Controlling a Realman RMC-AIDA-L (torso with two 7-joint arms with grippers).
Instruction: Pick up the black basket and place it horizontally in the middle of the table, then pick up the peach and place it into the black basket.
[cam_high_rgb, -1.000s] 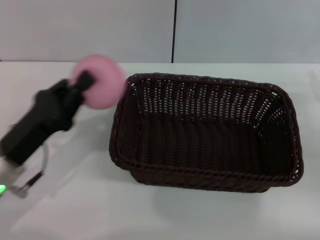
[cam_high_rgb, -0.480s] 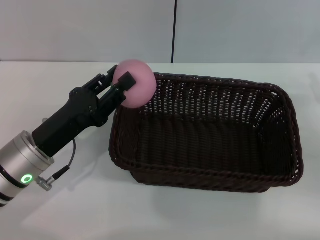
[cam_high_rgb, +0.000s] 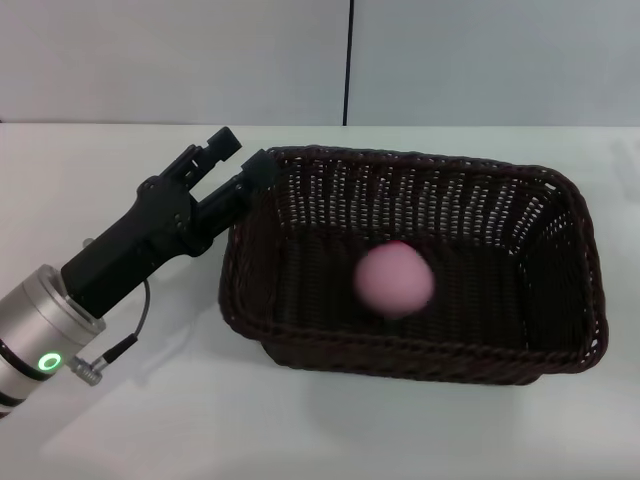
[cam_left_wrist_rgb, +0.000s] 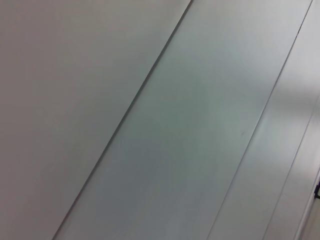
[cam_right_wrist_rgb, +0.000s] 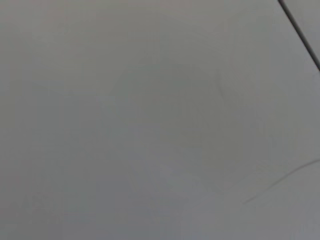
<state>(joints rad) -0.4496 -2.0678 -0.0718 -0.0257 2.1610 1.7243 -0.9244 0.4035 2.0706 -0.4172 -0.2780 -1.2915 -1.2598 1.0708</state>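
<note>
The black basket (cam_high_rgb: 560, 340) lies lengthwise across the middle of the white table (cam_high_rgb: 300, 430). The pink peach (cam_high_rgb: 395, 280) is inside the basket, blurred, over its floor. My left gripper (cam_high_rgb: 240, 156) is open and empty at the basket's far left corner, just above the rim; one finger (cam_high_rgb: 218, 146) sits outside the rim. My right gripper is out of view. The wrist views show only grey wall panels.
A grey wall (cam_high_rgb: 480, 60) with a dark vertical seam (cam_high_rgb: 348, 60) stands behind the table's far edge. My left arm's silver wrist with a green light (cam_high_rgb: 48, 359) reaches in from the front left.
My left gripper held the peach over the basket's left corner half a second ago. It has opened, and the peach has dropped into the basket toward the middle.
</note>
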